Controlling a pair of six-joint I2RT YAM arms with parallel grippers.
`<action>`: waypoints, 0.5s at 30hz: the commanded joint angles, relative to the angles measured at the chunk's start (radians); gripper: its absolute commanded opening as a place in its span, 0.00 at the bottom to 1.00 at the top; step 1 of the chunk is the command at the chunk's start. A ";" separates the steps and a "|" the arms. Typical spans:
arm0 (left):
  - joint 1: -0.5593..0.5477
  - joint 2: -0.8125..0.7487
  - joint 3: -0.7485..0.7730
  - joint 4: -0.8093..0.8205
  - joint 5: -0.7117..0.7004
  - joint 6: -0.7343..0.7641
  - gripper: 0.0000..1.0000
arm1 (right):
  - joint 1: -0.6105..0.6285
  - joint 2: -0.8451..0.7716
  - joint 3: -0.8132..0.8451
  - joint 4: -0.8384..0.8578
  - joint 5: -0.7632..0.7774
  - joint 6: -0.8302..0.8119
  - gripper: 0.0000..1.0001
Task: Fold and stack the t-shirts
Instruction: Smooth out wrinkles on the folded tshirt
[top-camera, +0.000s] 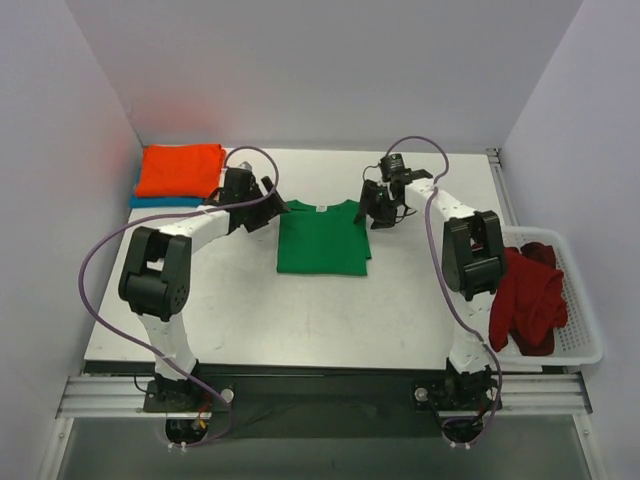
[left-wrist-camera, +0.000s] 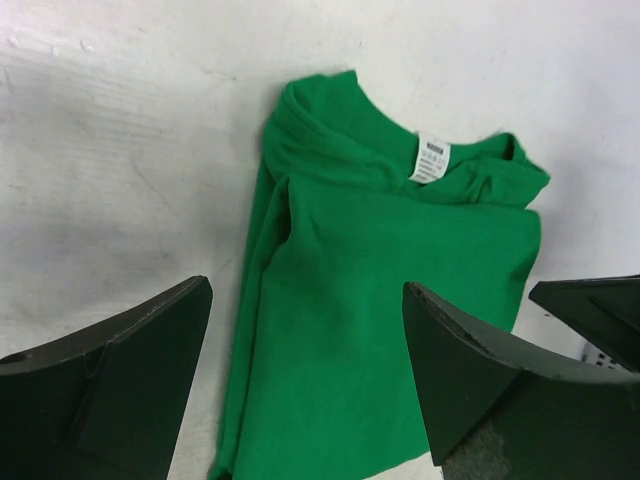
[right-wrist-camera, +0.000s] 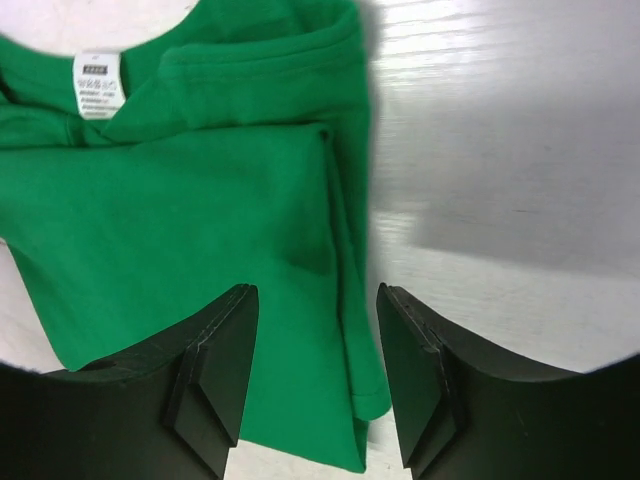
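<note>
We have left claw (top-camera: 272, 208) and right claw (top-camera: 378, 208) open, empty, flanking the part-folded green tee (top-camera: 322, 238); orange tee (top-camera: 180, 168) lies stacked beyond the left claw, red tees (top-camera: 528, 295) wait unfolded in the basket to the right of the right arm.

Bright, even light is filling the top view. The orange t-shirt (top-camera: 180, 170) is throwing a reddish glow onto the left wall (top-camera: 105, 130). Only faint, soft shadows are lying on the desk (top-camera: 250, 300). In the right wrist view the desk is shining white with glare, and a grey shadow is crossing it.
</note>
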 joint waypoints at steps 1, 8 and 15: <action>-0.010 0.018 0.023 -0.044 -0.058 0.076 0.88 | 0.009 0.009 0.016 0.003 0.053 -0.059 0.51; -0.067 0.081 0.037 -0.093 -0.087 0.096 0.82 | 0.035 0.064 0.021 -0.003 0.080 -0.050 0.51; -0.165 0.001 -0.150 -0.009 -0.101 0.001 0.69 | 0.084 0.009 -0.123 0.038 0.068 -0.004 0.35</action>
